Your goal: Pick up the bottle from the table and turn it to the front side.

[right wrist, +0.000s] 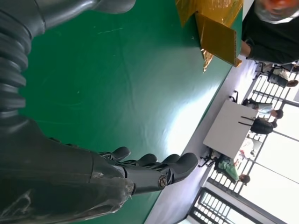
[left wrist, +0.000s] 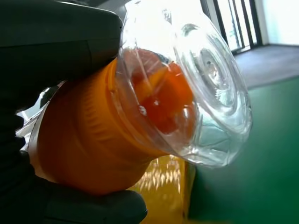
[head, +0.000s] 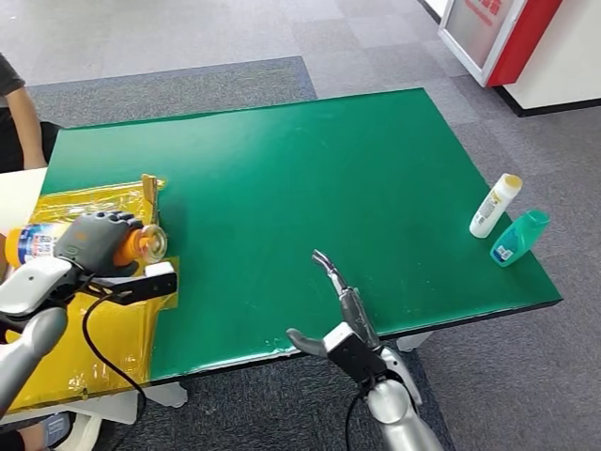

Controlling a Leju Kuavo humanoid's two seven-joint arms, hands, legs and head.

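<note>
A flat green bench (head: 298,188) is seen, its left end covered by crinkled yellow foil (head: 106,329). Over the foil, a bottle (head: 134,244) with an orange neck and clear domed cap is gripped sideways by the left hand (head: 96,240); its label is partly hidden. The right hand (head: 336,305) is held spread, holding nothing.

An office-like robot test hall.
Grey carpet tiles (head: 212,38) cover the floor around a green-topped desk (head: 298,188); a red-and-white display stand (head: 510,38) stands nearby, and seated people (right wrist: 260,126) work at tables beside tall windows (right wrist: 278,172).
</note>
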